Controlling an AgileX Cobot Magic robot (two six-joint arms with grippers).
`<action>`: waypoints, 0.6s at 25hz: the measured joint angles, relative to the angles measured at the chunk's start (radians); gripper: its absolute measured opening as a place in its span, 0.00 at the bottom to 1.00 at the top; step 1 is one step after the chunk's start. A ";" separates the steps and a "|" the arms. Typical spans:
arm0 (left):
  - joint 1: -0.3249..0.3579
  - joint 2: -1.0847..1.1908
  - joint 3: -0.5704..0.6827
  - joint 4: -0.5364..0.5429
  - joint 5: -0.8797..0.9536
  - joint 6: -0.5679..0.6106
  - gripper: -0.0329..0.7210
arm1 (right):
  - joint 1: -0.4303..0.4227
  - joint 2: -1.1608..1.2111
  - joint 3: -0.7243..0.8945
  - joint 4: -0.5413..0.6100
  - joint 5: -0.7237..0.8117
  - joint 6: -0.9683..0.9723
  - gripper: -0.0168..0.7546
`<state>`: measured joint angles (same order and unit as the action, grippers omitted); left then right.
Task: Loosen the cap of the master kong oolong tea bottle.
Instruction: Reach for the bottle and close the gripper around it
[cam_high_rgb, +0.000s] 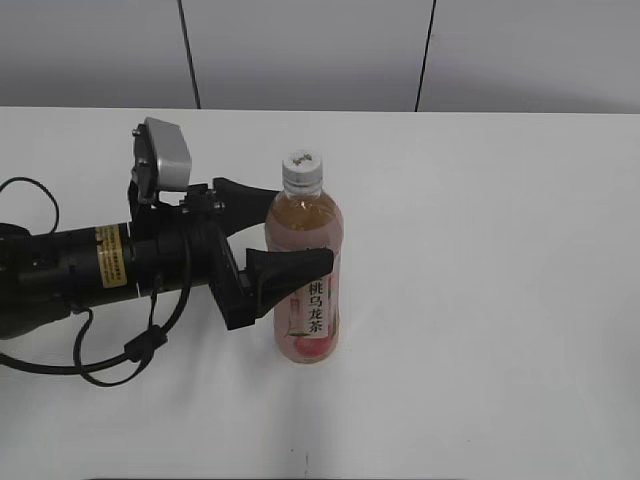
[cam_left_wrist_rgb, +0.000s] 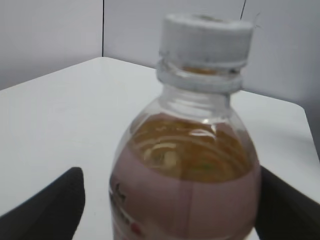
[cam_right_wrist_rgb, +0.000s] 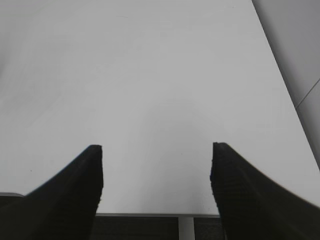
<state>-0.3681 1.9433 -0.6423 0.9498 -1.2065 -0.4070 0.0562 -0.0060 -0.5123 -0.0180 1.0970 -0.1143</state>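
In the exterior view, the left gripper (cam_high_rgb: 285, 230) reaches in from the left edge of the frame with its jaws spread wide around the master kong oolong tea bottle (cam_high_rgb: 305, 270). One black finger lies behind the bottle's shoulder, and the other crosses in front of the label at mid-height. Whether either finger actually presses on the plastic cannot be told. In the left wrist view, the left gripper (cam_left_wrist_rgb: 170, 200) shows a dark fingertip at each lower corner of the frame; a strip of white table (cam_left_wrist_rgb: 60, 130) is visible between the left fingertip and the bottle (cam_left_wrist_rgb: 185, 170), while the right fingertip sits just beside its edge.

The bottle stands upright near the middle of the exterior view, amber tea visible above the pink-and-white label. The white cap (cam_high_rgb: 302, 170) sits on its neck; in the left wrist view the cap (cam_left_wrist_rgb: 205, 40) fills the top centre, blurred.

The right gripper (cam_right_wrist_rgb: 156, 172) holds nothing, its two dark fingers wide apart over bare table (cam_right_wrist_rgb: 150, 75).

A black cable (cam_high_rgb: 90, 345) hangs in loops from the left arm at lower left in the exterior view.
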 joint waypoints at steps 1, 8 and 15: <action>-0.002 0.000 -0.003 0.009 0.000 -0.001 0.83 | 0.000 0.000 0.000 0.000 0.000 0.000 0.69; -0.070 0.000 -0.005 0.011 0.000 -0.004 0.83 | 0.000 0.000 0.000 0.000 0.000 0.000 0.69; -0.099 0.000 -0.007 -0.050 0.001 -0.004 0.83 | 0.000 0.000 0.000 0.000 0.000 0.000 0.69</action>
<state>-0.4672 1.9433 -0.6497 0.8993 -1.2053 -0.4109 0.0562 -0.0060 -0.5123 -0.0180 1.0970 -0.1143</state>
